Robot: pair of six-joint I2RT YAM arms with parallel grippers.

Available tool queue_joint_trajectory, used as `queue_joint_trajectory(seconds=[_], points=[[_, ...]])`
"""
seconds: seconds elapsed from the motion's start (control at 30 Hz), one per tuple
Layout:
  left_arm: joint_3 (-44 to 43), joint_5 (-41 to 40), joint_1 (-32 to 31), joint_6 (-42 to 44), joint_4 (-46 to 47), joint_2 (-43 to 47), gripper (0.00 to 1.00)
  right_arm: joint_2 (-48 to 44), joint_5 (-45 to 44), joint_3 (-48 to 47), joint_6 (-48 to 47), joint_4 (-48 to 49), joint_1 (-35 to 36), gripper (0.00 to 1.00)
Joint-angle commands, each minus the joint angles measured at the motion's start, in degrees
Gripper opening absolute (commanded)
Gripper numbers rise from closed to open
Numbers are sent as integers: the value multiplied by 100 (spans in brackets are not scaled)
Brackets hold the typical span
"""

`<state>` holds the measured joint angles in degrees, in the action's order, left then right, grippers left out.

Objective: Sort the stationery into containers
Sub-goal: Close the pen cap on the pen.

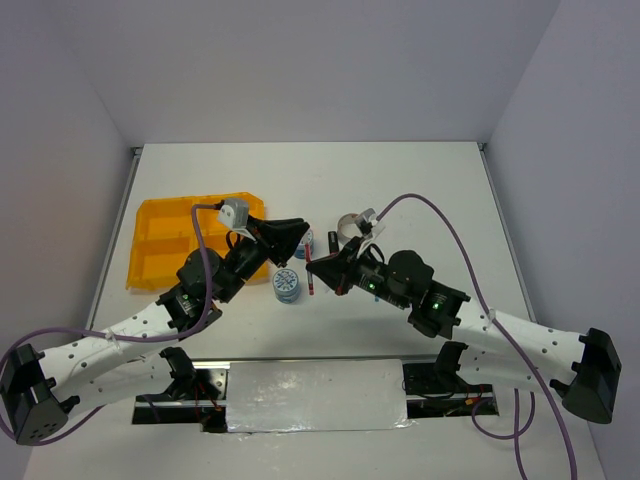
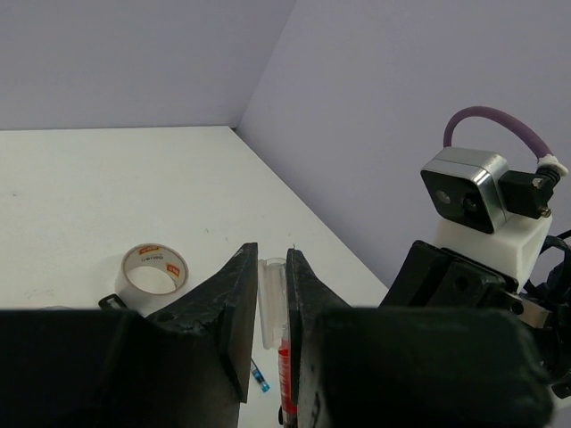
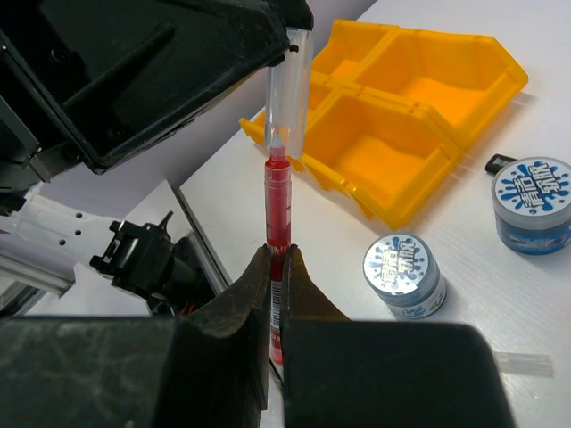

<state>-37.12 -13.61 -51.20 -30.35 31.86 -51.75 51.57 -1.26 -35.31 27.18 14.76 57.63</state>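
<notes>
A red pen (image 1: 311, 273) with a clear cap (image 3: 287, 89) is held in the air between both arms. My left gripper (image 2: 272, 254) is shut on the clear cap (image 2: 272, 299). My right gripper (image 3: 278, 254) is shut on the red barrel (image 3: 277, 196). In the top view the left gripper (image 1: 303, 236) and the right gripper (image 1: 322, 268) meet at the table's middle. The yellow-orange tray (image 1: 150, 262) lies at the left, its compartments (image 3: 401, 134) empty. Two blue-white jars (image 3: 404, 272) (image 3: 533, 203) stand on the table. The grey tape ring (image 2: 156, 272) lies beyond.
A blue pen tip (image 2: 259, 379) shows on the table under the left fingers. A small clear piece (image 3: 522, 361) lies near the right gripper. The right wrist camera (image 2: 468, 196) is close to the left gripper. Walls enclose the table on three sides.
</notes>
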Motion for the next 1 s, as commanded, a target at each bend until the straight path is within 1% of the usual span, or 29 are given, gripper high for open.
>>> queue_joint_trajectory(seconds=[0.0,0.27,0.7,0.8,0.9,0.97], points=[[39,60,-13,-59,506,7,0,-15,-41,-345,-72,132,47,0],[82,165,-4,-120,550,-81,0,28,-155,-441,-90,202,47,0],[294,130,-13,-182,567,77,0,20,-498,-670,-55,378,47,0],[285,191,-13,-182,515,51,0,63,-437,-749,-264,422,38,0],[241,227,-4,-182,383,24,0,108,-112,-855,-642,466,47,0],[223,244,-13,-191,313,15,0,73,-147,-855,-766,510,47,0]])
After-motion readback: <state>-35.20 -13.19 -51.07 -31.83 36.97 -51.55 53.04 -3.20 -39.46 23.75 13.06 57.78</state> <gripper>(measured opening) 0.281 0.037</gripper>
